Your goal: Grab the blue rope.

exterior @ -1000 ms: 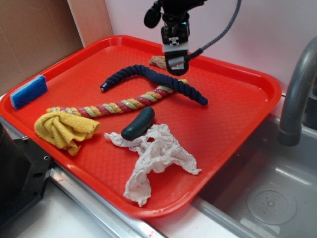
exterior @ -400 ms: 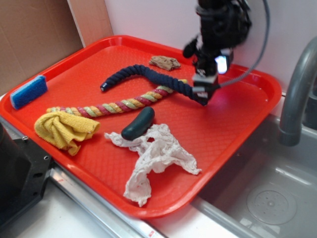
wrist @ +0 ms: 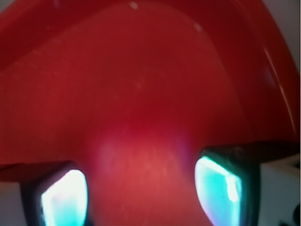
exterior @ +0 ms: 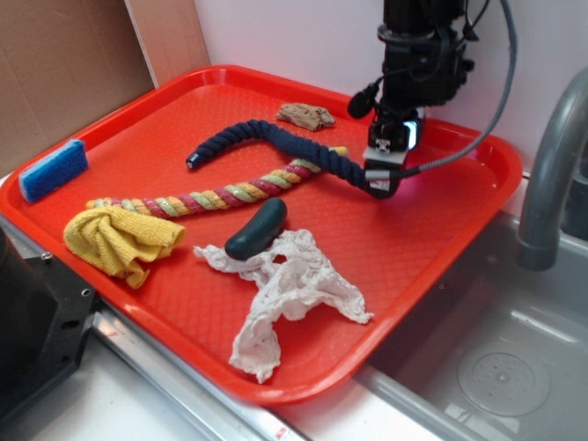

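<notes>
Exterior view, left to right. Blue sponge [exterior: 52, 170] at the tray's 9 o'clock edge, apart from everything else. Yellow cloth [exterior: 118, 239] near 8 o'clock, touching the left end of the striped rope [exterior: 216, 196], which runs diagonally up toward the centre. Blue rope [exterior: 276, 145] lies flat on the red tray [exterior: 432, 248], curved in an arch: left end near 11 o'clock of tray centre, hump at the top, right end dropping to about 3 o'clock of centre. It crosses the upper end of the striped rope. Dark green oblong object [exterior: 257, 228] sits just below the striped rope, its lower end touching the crumpled white cloth [exterior: 289, 294] toward 6 o'clock. Small brown scrap [exterior: 307, 116] at 12 o'clock, close to the rope's hump but apart.

Gripper [exterior: 381, 179] is down at the blue rope's right end, pointing straight down; contact unclear from this angle. Grey faucet [exterior: 551, 175] and sink [exterior: 496, 367] at far right, off the tray.

Wrist view: blurry, only bare red tray [wrist: 150, 94] between the two lit fingertips [wrist: 66, 197]. Jaws stand wide apart, nothing between them, rope not visible here.
</notes>
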{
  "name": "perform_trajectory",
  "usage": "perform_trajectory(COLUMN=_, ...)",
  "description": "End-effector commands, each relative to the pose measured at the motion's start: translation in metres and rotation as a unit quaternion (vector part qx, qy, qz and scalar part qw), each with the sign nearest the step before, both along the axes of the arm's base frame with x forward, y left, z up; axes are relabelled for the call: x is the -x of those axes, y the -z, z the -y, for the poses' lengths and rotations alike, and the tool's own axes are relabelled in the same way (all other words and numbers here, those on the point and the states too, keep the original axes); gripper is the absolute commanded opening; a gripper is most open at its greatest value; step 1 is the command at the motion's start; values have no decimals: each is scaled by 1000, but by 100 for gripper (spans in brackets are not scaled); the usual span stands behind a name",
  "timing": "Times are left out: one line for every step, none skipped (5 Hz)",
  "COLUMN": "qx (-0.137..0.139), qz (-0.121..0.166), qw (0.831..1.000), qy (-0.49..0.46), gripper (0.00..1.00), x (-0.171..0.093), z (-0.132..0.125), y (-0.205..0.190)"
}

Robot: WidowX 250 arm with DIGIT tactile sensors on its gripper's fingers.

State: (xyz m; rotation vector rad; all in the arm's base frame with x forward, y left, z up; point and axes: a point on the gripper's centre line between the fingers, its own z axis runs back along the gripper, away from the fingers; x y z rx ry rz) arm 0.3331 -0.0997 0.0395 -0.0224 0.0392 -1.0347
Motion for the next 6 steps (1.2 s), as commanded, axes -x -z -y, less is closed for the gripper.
perform_trajectory(qx=12, qz=128, qw=991, qy=-32, gripper=100, x=34, z=18, y=-85)
perform_trajectory(qx=14, qz=117, qw=993, qy=-8, gripper=100, x=41, z=2, y=-66)
perform_trajectory(qx=12, qz=137, qw=990, qy=2, gripper=100, x=41, z=-9, y=-58)
perform_trajectory(qx=10, qz=106, qw=994, qy=16, gripper=100, x=38, z=-10, y=-37)
perform_trajectory(qx=19, qz=60, qw=998, qy=4, gripper=100, x=54, z=-18, y=-23)
perform_trajectory(qx=18, qz=45, qw=999, qy=10, gripper=100, x=64, z=-17, y=-14)
